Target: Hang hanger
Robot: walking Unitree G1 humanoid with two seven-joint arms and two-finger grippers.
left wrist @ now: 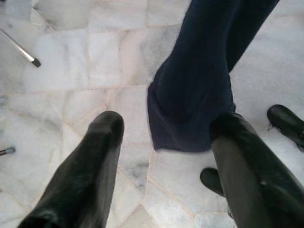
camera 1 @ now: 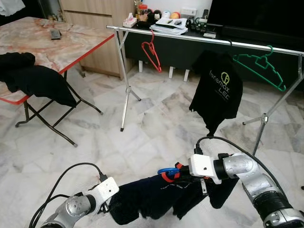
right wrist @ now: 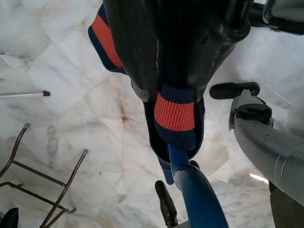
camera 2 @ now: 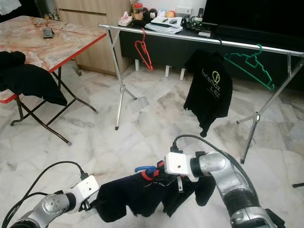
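right gripper (right wrist: pixel 175 71) low before the robot, fingers clamped on the striped collar of a dark navy shirt (camera 1: pixel 152 194) where the blue hanger (camera 1: pixel 166 171) hook pokes out. left gripper (left wrist: pixel 166 142) beside the shirt's far end, fingers apart, one brushing the cloth, nothing held. rail (camera 1: pixel 199 39) well ahead, carrying a red hanger (camera 1: pixel 151 50), black shirt (camera 1: pixel 217 90), green hanger (camera 1: pixel 259 64). risks, as judged: grip sits on cloth, so the hook could twist or slip out when lifted; trailing hem may drag on the floor.
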